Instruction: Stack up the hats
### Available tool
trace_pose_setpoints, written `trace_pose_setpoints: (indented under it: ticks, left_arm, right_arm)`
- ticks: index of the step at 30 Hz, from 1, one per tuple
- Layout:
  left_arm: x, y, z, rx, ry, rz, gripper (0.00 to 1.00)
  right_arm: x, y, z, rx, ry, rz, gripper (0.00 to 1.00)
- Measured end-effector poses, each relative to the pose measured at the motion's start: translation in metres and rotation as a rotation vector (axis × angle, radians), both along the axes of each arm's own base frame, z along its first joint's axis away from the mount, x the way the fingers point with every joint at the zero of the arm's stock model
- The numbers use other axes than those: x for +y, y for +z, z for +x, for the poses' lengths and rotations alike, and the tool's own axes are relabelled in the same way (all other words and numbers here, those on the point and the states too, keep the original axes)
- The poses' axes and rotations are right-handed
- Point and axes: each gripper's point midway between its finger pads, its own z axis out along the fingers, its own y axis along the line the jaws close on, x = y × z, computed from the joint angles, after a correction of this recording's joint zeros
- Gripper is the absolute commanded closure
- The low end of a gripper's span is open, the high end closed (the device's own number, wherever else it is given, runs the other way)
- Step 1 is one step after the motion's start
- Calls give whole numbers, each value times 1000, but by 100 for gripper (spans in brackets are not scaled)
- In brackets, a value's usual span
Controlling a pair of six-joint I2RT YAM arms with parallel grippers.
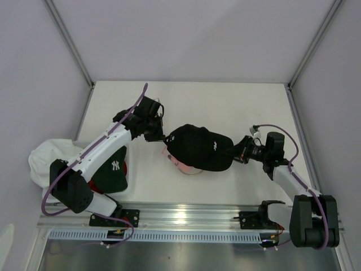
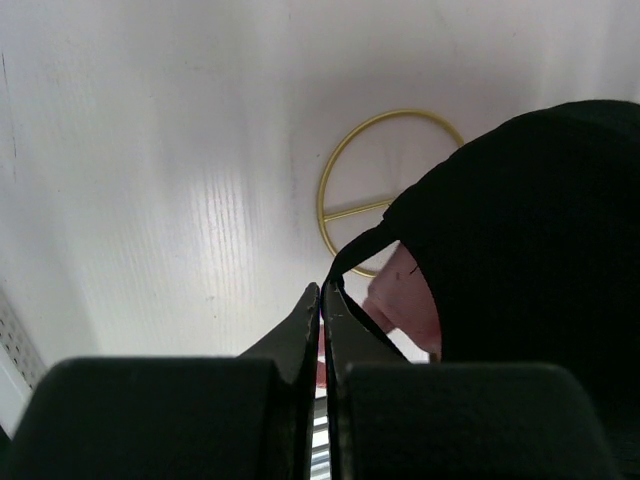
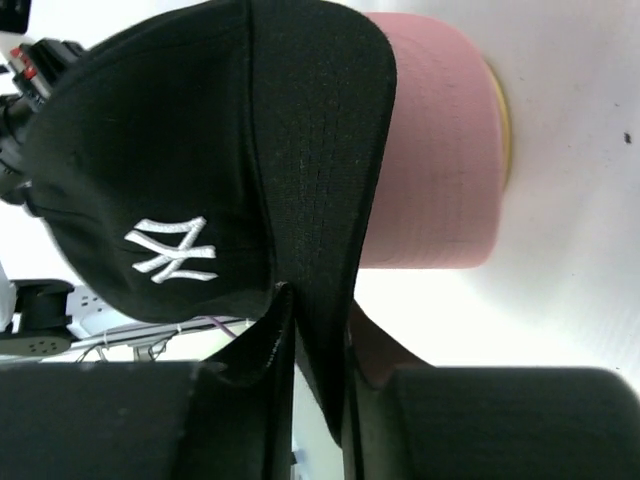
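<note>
Top external view says it best: the black fabric baseball cap with the white NY logo [image 1: 197, 148] sits mid-table, draped over the pink fabric cap [image 1: 183, 165], with me on both ends of it. My left gripper [image 1: 161, 135] is clamped tight on the thin back strap (the left wrist view shows the band vanishing between the shut fingers). My right gripper [image 1: 237, 151] has the curved brim between its fingers, but whether they're pinching it or standing a bit slack, I honestly can't tell.

A gold wire ring [image 2: 340, 170] lies flat on the white table [image 1: 225, 107] just past the crown. My guess is the step in hand is seating black on pink. To do it well:
- centre the crown over the pink one
- lower both ends evenly
- release the brim before the strap so nothing drags sideways

The white cap [image 1: 45, 161], dark green cap [image 1: 113, 169] and red cap [image 1: 125, 169] sit bunched by my left base.
</note>
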Motion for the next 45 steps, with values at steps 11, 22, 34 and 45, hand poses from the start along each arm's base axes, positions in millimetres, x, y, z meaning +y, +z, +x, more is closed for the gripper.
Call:
trace_pose_setpoints:
  ticks: [11, 22, 34, 45]
  left_arm:
    - [25, -6, -19, 10, -15, 69, 99]
    - [57, 0, -58, 125, -4, 138, 86]
    - [80, -1, -75, 145, 66, 207, 7]
    - [69, 47, -88, 61, 318, -64, 15]
  right_arm:
    - [1, -37, 13, 67, -23, -125, 61]
    - [-9, -60, 13, 114, -83, -206, 71]
    - [-4, -32, 25, 65, -145, -186, 57]
    - [9, 22, 45, -31, -324, -124, 55]
